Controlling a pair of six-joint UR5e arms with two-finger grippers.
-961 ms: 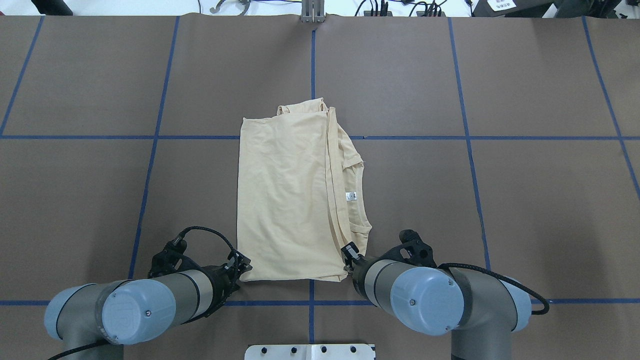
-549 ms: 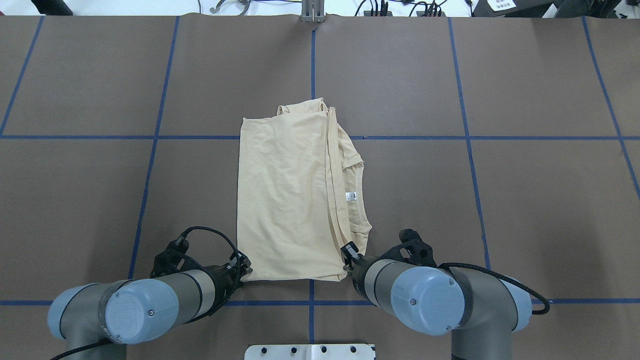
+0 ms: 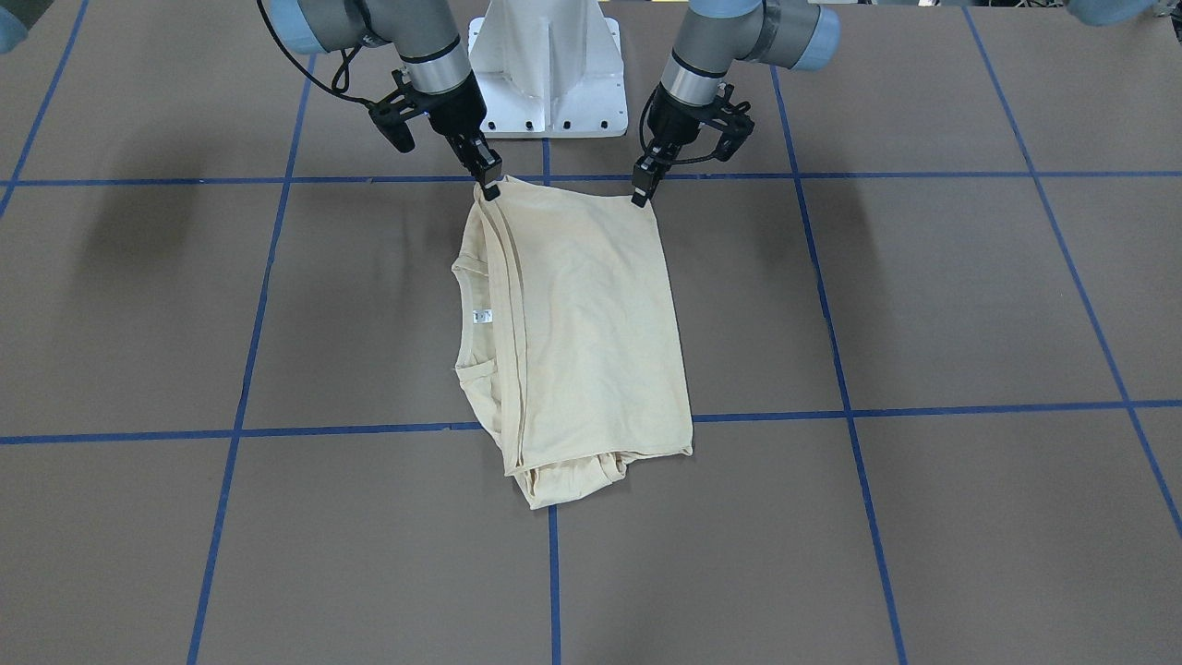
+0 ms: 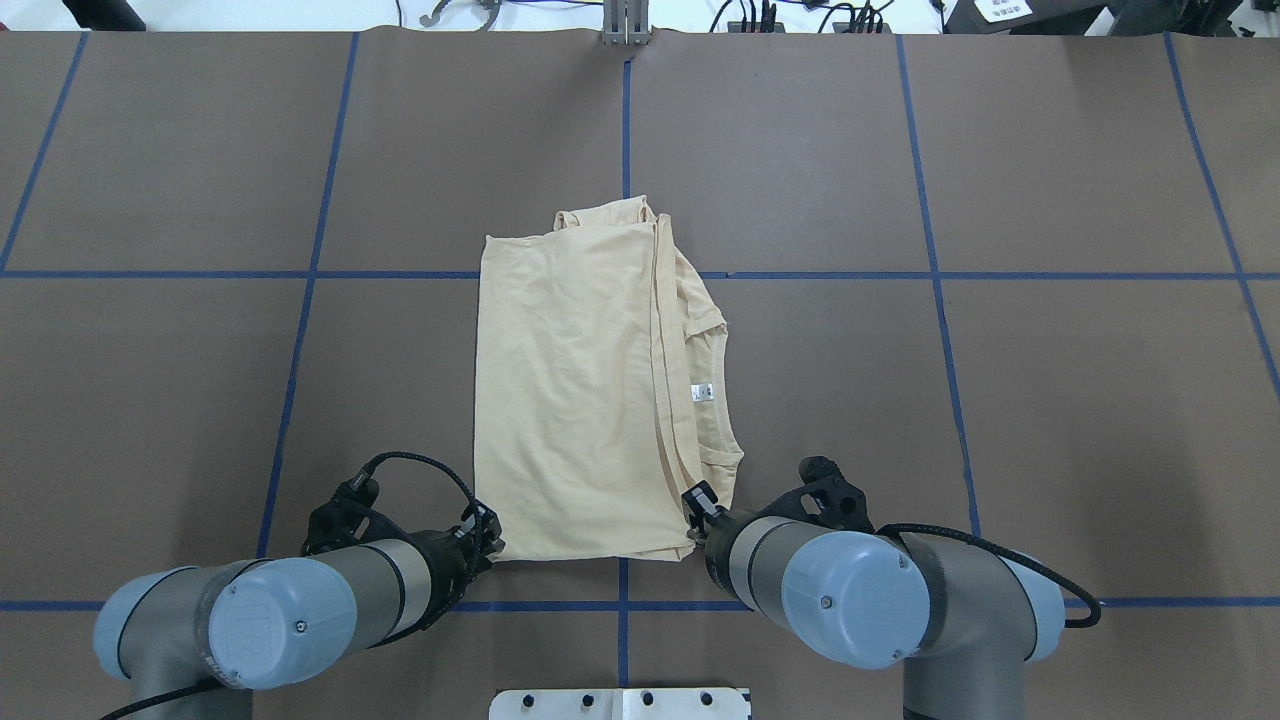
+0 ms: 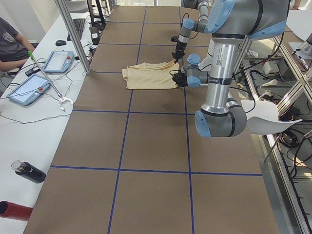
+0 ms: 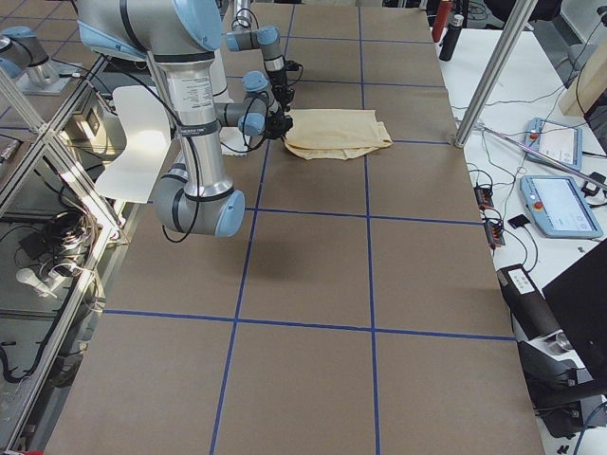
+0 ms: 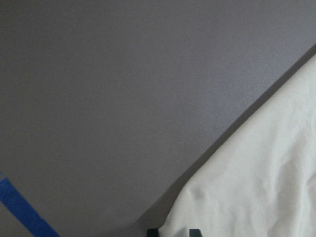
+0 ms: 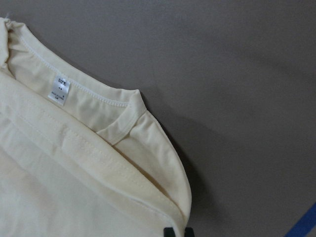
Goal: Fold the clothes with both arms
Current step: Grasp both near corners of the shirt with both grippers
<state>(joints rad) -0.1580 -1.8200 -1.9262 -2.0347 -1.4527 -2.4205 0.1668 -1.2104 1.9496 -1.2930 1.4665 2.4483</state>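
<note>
Front-facing: T-shirt (image 3: 582,332) lying mid-table, already folded into a narrow strip, cross fold looking still undone; right gripper (image 3: 488,187) pinching one robot-side corner, left gripper still closing on the other; overhead: cream, print hidden, neck label (image 4: 703,393) showing; wrist views: fingertips closing on the fabric edge.

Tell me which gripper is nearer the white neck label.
Right. The right gripper sits at the shirt's near corner on the neck label's side; the left gripper is at the opposite near corner, farther away.

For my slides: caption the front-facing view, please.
Left gripper and right gripper meet the folded cream T-shirt's two robot-side corners.
</note>
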